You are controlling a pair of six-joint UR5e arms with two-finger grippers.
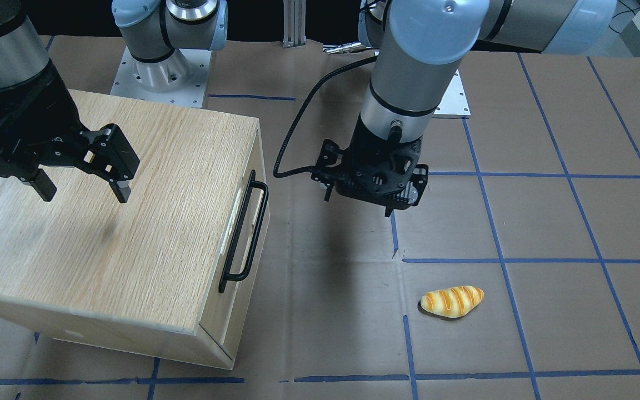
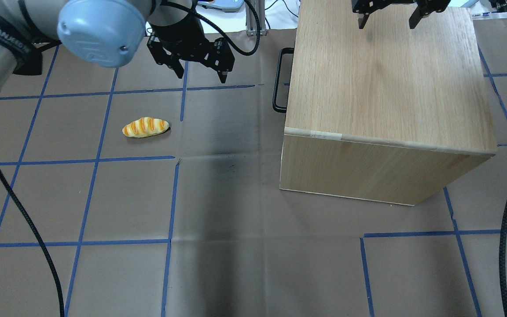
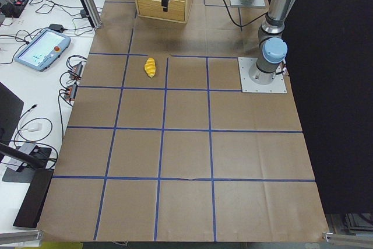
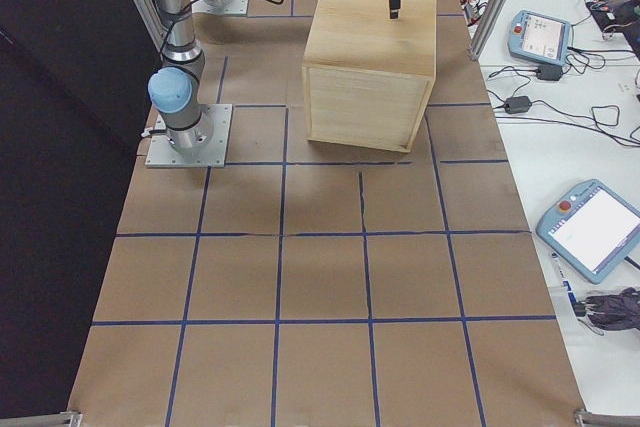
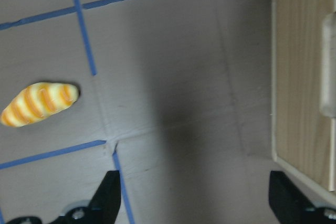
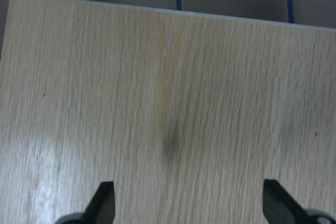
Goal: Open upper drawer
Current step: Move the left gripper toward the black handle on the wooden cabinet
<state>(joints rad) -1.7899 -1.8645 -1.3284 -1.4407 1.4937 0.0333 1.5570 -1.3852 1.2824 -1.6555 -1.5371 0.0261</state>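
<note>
Table (image 2: 236,198): brown paper, blue tape grid.
Cabinet (image 2: 381,75): oak-grain, on robot's right side of table.
Upper drawer (image 1: 239,222): front flush with cabinet; black bar handle (image 2: 276,79) untouched.
Right gripper (image 2: 387,24): fingers spread, empty, above cabinet top.
Left gripper (image 2: 201,75): fingers spread, empty, over table near handle.
Bread toy (image 2: 145,127): on table, apart from cabinet.

Bread roll (image 1: 452,301): toy loaf, yellow with orange stripes. It lies flat on the table inside one grid square, well apart from the cabinet.
Table (image 2: 218,273): covered in brown cardboard.
Blue tape lines (image 2: 121,242): cross the cardboard as a grid of squares.
Cabinet (image 2: 385,75): light-wood box with an oak-grain top, standing on the table.
Side bench (image 3: 23,94): white, beside the table, strewn with cables.
Pendant (image 4: 598,229): grey-cased screen with a red button, lying on a white bench.
</note>
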